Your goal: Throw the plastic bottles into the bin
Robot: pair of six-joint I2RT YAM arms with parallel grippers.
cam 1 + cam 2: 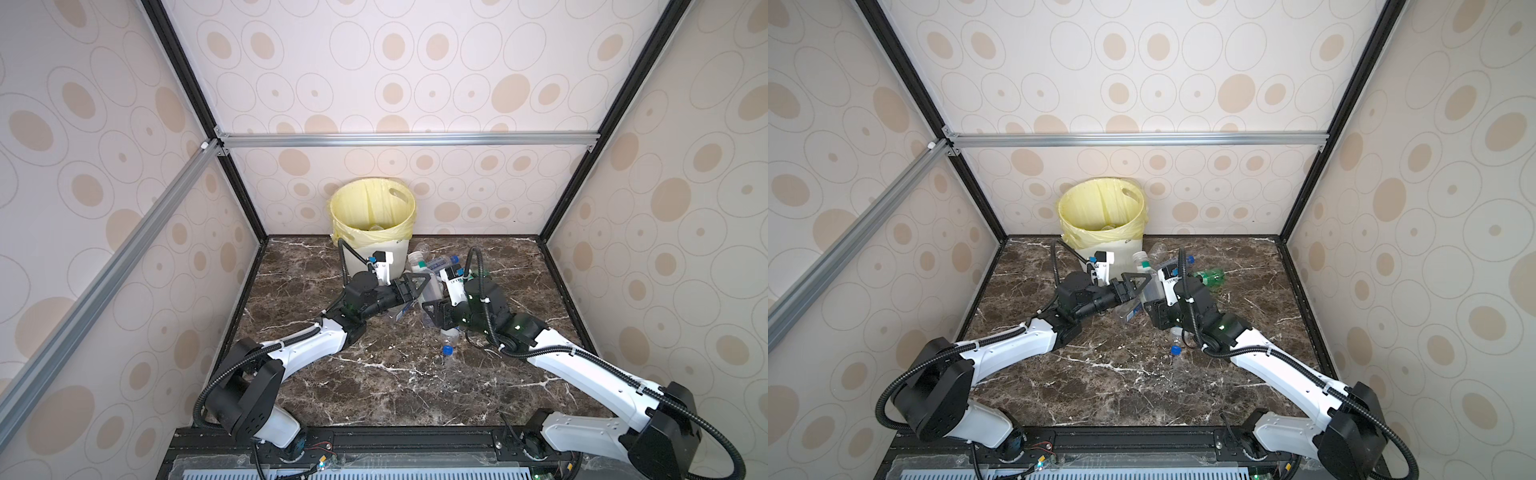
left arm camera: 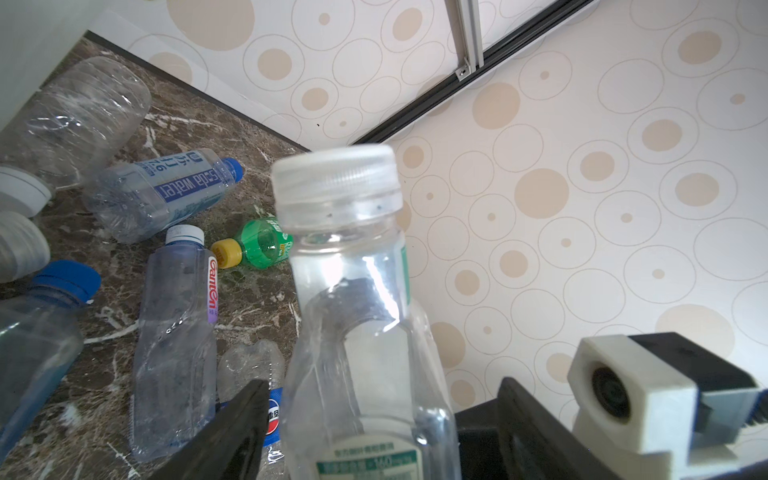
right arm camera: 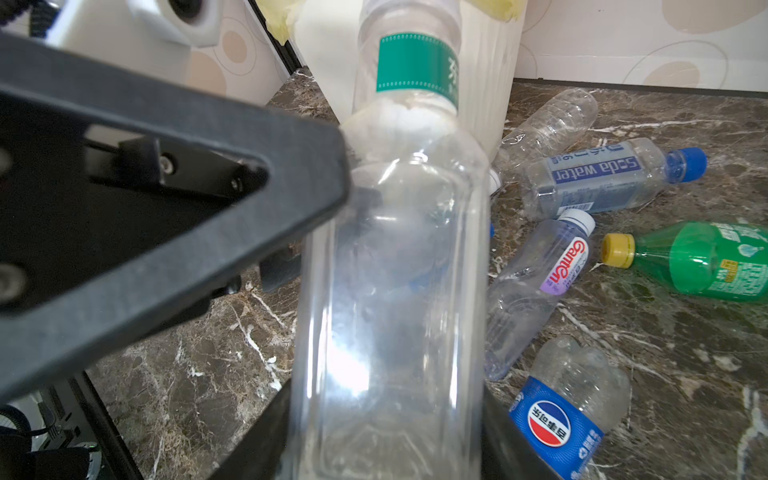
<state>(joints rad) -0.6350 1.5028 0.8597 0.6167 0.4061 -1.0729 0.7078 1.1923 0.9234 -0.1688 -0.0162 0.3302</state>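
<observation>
My right gripper [image 3: 386, 436] is shut on the base of a clear square-sided plastic bottle [image 3: 395, 291] with a white cap [image 2: 336, 174]. It holds the bottle above the floor in front of the bin [image 1: 401, 251]. My left gripper [image 2: 382, 424] is open around the same bottle [image 1: 432, 291], with a gap showing beside one finger [image 2: 245, 419]. The bin is cream-white and lined with a yellow bag. Several more bottles lie beyond: a blue-capped soda-water one [image 2: 166, 191], a Ganten one [image 2: 174, 332], a green one with a yellow cap [image 3: 706, 266], and a Pepsi-labelled one [image 3: 557, 415].
A blue-capped bottle [image 1: 446, 351] lies on the dark marble floor [image 1: 374, 395] under my right arm. Patterned walls with black frame posts close in the floor on three sides. The bin stands against the back wall, left of centre.
</observation>
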